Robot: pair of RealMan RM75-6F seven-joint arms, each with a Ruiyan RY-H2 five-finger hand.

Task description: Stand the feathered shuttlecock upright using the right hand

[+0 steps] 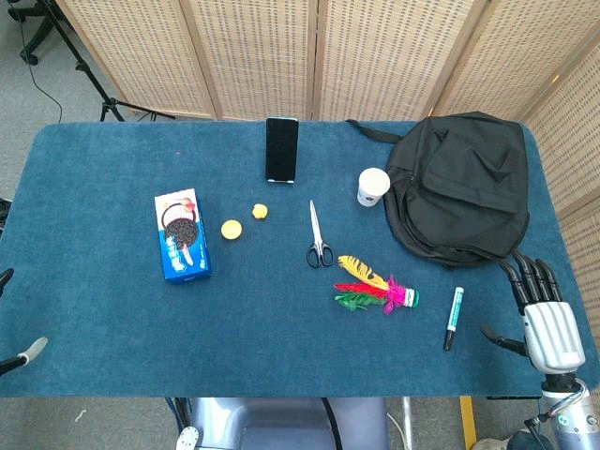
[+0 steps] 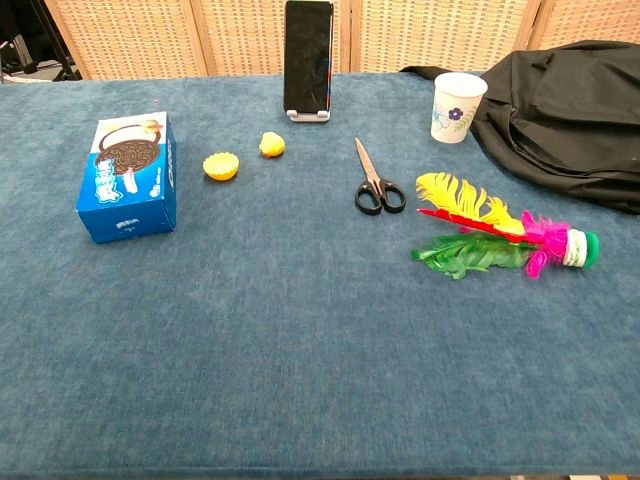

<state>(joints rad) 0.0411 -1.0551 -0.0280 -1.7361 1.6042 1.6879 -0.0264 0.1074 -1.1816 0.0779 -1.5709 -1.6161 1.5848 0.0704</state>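
The feathered shuttlecock (image 1: pixel 377 288) lies flat on the blue table, its yellow, red and green feathers pointing left and its white-and-green base pointing right; the chest view shows the shuttlecock (image 2: pixel 500 232) at the right. My right hand (image 1: pixel 546 319) hovers at the table's right front corner, fingers spread and empty, well to the right of the shuttlecock. Only two fingertips of my left hand (image 1: pixel 21 356) show at the left edge, over the table's front left.
Scissors (image 1: pixel 319 246) lie just behind the shuttlecock. A marker pen (image 1: pixel 453 318) lies between it and my right hand. A black backpack (image 1: pixel 464 187), paper cup (image 1: pixel 373 186), upright phone (image 1: pixel 281 149), cookie box (image 1: pixel 182 234) and two small yellow pieces (image 1: pixel 232 229) stand farther off.
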